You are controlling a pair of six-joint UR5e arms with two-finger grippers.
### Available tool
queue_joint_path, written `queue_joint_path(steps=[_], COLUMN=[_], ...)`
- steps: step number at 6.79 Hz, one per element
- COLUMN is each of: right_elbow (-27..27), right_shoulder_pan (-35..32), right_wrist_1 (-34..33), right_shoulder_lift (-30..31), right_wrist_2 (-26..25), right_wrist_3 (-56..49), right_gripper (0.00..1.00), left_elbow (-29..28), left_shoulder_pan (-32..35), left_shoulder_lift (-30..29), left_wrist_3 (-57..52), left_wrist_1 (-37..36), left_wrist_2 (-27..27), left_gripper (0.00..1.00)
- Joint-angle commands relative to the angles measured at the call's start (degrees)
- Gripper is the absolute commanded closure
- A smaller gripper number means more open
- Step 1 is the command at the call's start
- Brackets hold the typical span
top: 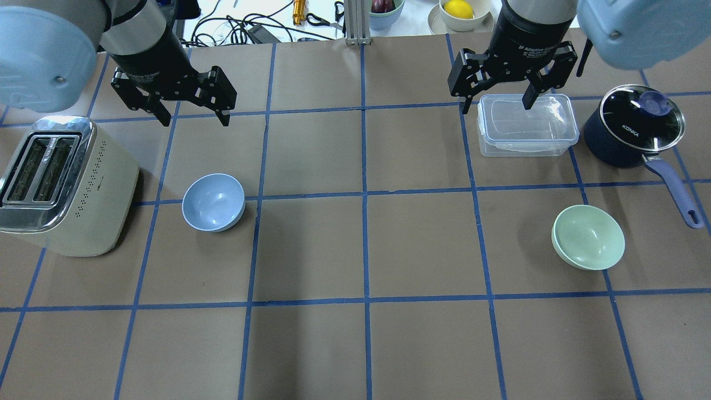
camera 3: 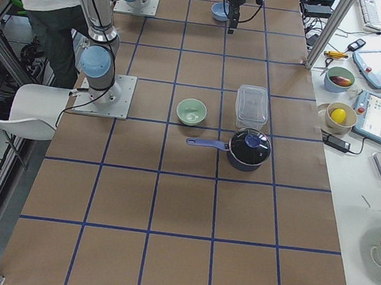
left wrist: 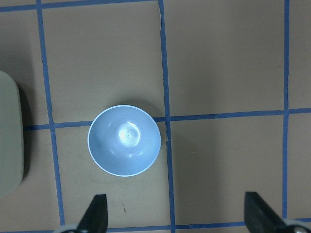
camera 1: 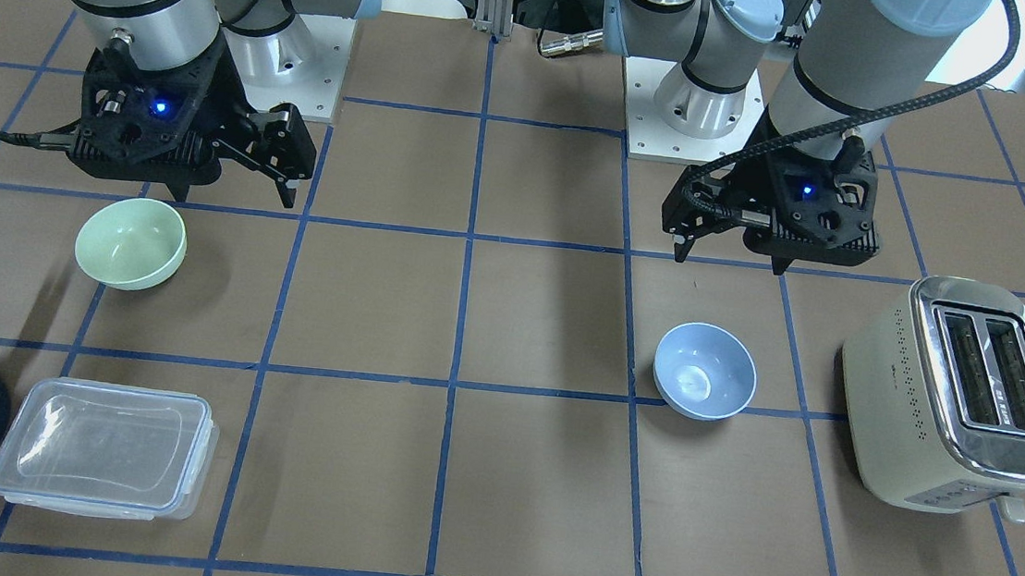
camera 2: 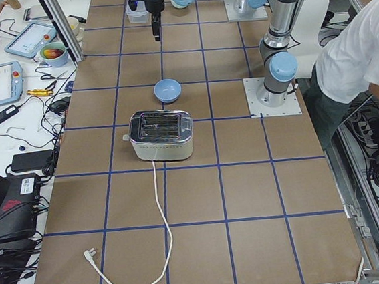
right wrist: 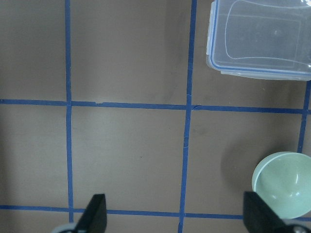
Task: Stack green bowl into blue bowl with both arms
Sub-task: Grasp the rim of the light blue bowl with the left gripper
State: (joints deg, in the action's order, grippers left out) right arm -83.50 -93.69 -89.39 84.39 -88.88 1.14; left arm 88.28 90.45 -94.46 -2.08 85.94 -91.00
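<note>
The green bowl (top: 587,237) sits on the surface (top: 361,250), robot-ward and slightly outward of the right tool (top: 496,105), which is spread apart and empty. The blue bowl (top: 214,201) lies well apart from it, nearer the left tool (top: 194,119), also spread and empty.

Glossy pale mint green bowl (top: 588,237), upright, empty, on the robot's right, pale sky blue bowl (top: 214,201), upright, empty, well apart on its left, left gripper (top: 195,119) and right gripper (top: 496,106) spread wide, touching neither
</note>
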Motion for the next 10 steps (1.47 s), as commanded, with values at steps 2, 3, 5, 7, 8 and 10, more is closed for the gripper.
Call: queue_joint_path(steps=[2, 3, 5, 7, 8, 10], right_elbow=[0.0, 0.0, -0.18, -0.18, -0.18, -0.18], right_shoulder_pan=[0.0, 0.0, 0.0, 0.0, 0.0, 0.0], right_wrist_1=[0.09, 0.09, 0.1, 0.27, 0.27, 0.27], right_shoulder_lift=[-0.01, -0.01, -0.01, -0.01, -0.01, -0.01], right_wrist_2=[-0.06, -0.15, -0.15, -0.24, -0.24, -0.24], right_wrist_3=[0.09, 0.09, 0.09, 0.09, 0.09, 0.09], right_gripper=[0.0, 0.0, 0.0, 0.0, 0.0, 0.0], left_elbow=[10.64, 15.3, 21.39, 23.08, 23.08, 23.69], left_shoulder_pan=[0.34, 0.43, 0.35, 0.34, 0.34, -0.36], left_shoulder_lift=[-3.69, -5.11, -8.53, -14.85, -17.49, -17.6], left_wrist_3=[-0.03, -0.2, -0.73, -0.64, -0.3, -0.31], left_wrist_1=[-15.08, -23.54, -27.9, -36.33, -39.24, -38.74], left_wrist_2=[0.39, 0.3, -0.4, -0.49, -0.67, -1.1], left_gripper=[0.0, 0.0, 0.0, 0.0, 0.13, 1.0])
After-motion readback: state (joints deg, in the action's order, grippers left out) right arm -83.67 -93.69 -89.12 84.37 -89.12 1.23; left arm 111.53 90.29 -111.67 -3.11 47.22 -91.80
